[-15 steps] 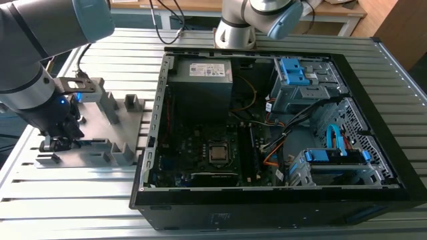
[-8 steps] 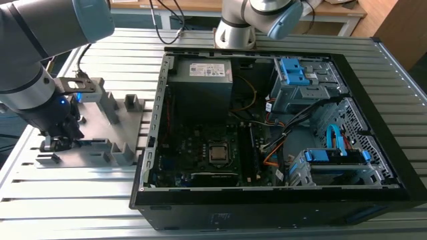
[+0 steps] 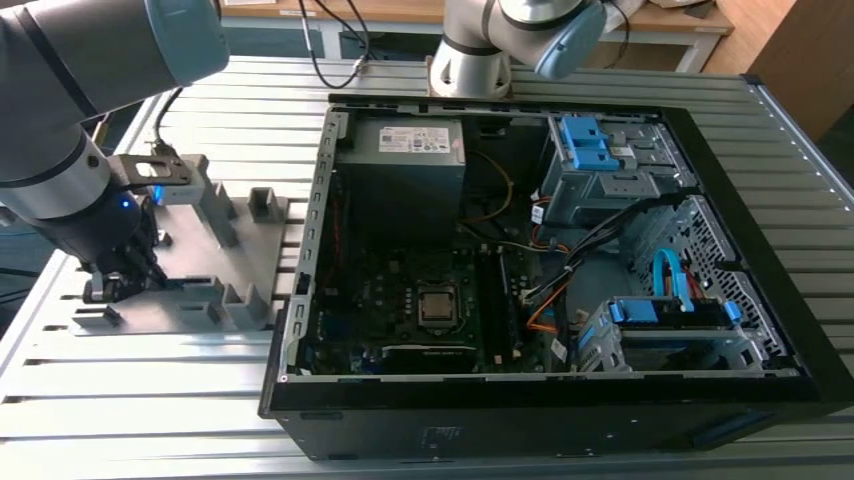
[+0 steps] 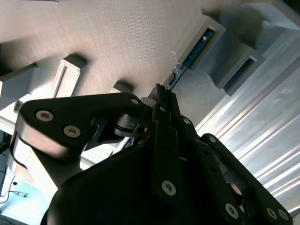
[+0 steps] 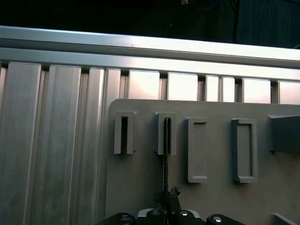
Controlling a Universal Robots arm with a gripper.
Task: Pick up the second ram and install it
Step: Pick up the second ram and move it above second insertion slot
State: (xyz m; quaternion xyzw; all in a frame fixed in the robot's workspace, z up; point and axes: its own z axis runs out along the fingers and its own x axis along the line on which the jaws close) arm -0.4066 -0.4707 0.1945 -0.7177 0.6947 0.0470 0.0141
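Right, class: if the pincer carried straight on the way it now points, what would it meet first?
Most likely the second ram, standing on edge in the grey fixture's slot directly ahead of the pincer. Whether the two are touching is unclear.

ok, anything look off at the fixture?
Nothing stands out. The second ram stands straight on edge in its slot of the grey fixture, in line with the gripper, which is right at it.
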